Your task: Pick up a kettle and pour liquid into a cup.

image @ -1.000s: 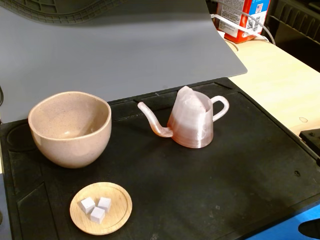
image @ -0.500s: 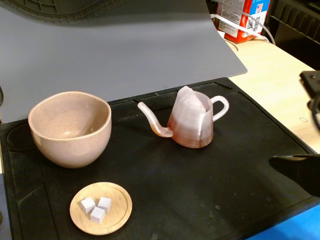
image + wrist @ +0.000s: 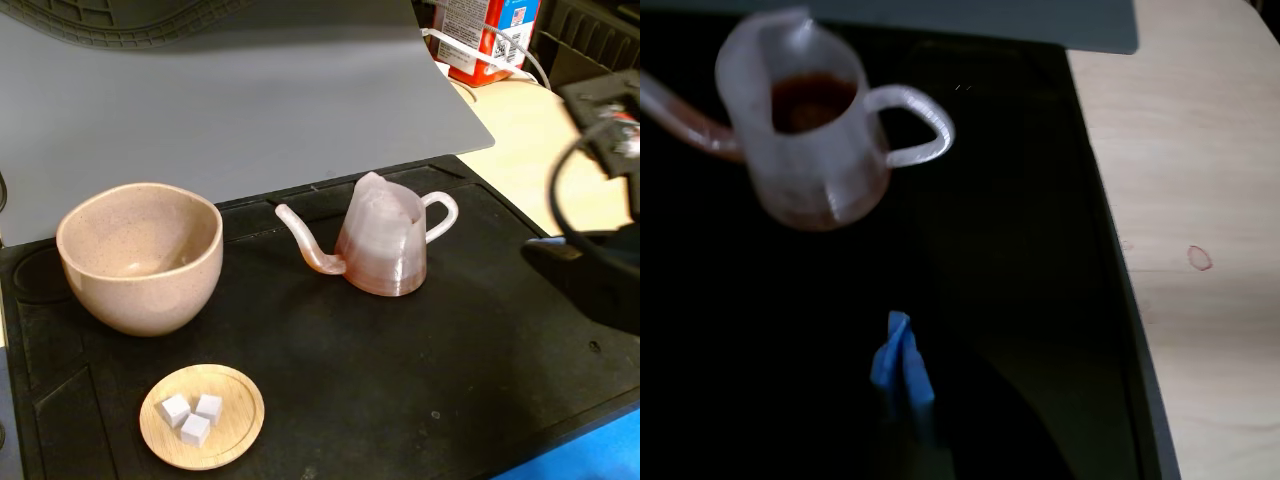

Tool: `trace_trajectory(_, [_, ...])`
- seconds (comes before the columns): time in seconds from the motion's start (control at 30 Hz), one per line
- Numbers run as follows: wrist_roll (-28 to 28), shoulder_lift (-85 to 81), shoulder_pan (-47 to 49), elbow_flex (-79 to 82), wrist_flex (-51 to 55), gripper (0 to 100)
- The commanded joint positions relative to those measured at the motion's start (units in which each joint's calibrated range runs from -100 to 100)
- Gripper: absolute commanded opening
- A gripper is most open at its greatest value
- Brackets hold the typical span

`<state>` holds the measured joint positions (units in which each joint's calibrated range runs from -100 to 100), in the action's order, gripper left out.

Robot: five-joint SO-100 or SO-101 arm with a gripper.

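kettle (image 3: 381,246) upright, handle facing me for grabbing | cup (image 3: 140,256) beside spout | my gripper (image 3: 902,362) jaw gap: closed

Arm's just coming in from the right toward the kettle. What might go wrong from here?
1. The kettle already holds reddish-brown liquid and its top is open, so a bump or tilted lift may spill it.
2. Its loop handle is thin; the jaws could slip off or push the kettle aside.
3. The wooden dish of white cubes sits just in front of the cup, so stray pouring could wet it.
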<state>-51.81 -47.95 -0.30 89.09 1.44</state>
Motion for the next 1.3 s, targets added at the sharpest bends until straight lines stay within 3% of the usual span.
trace_trajectory(0.0, [6.1, 8.4, 0.1, -7.8, -0.8, 1])
trace_trajectory(0.07, [7.1, 13.6, 0.1, -10.2, -3.0, 1])
trace_trajectory(0.1, [7.1, 16.4, 0.1, -9.6, -10.0, 2])
trace_trajectory(0.17, [7.7, 22.0, 0.6, -10.1, -16.6, 12])
trace_trajectory(0.3, [9.0, 28.6, 0.2, -11.6, -23.6, 13])
trace_trajectory(0.53, [9.0, 40.4, 0.7, -24.5, -24.0, 13])
trace_trajectory(0.63, [13.3, 45.9, 0.7, -29.4, -24.1, 13])
trace_trajectory(0.77, [13.4, 55.8, 0.8, -29.7, -43.4, 13])
trace_trajectory(0.87, [15.8, 56.6, 0.7, -29.7, -44.3, 13])
trace_trajectory(1.27, [15.8, 61.9, 2.1, -29.7, -44.3, 13])
